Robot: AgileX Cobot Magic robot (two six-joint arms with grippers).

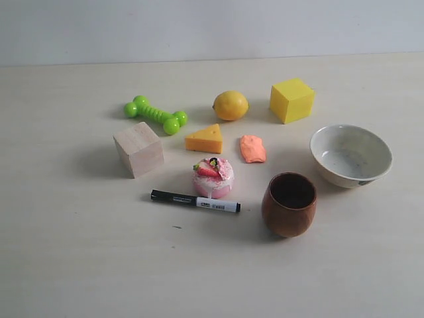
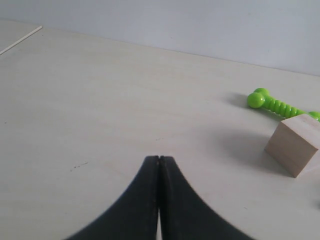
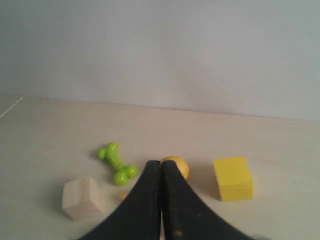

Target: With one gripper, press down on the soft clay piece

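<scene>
A broad pale wooden desk (image 1: 79,265) carries the lot, and over it the black curved-fingered left hand (image 2: 159,159) has its fingers pressed tight together, with the matching black right hand (image 3: 161,163) likewise closed on nothing. Down in size we go: white speckled ceramic bowl (image 1: 351,154) at the right of the exterior view, round brown wooden cup (image 1: 289,204) just in front of it, pale wooden cube (image 1: 138,149) over on the left, round yellow lemon (image 1: 230,105), yellow-orange cheese wedge (image 1: 204,139). And smallest, the salmon-orange dented soft clay piece (image 1: 252,148) lies flat on the desk, touched by nothing, just right of the cheese wedge, between it and the bowl, lemon behind.
</scene>
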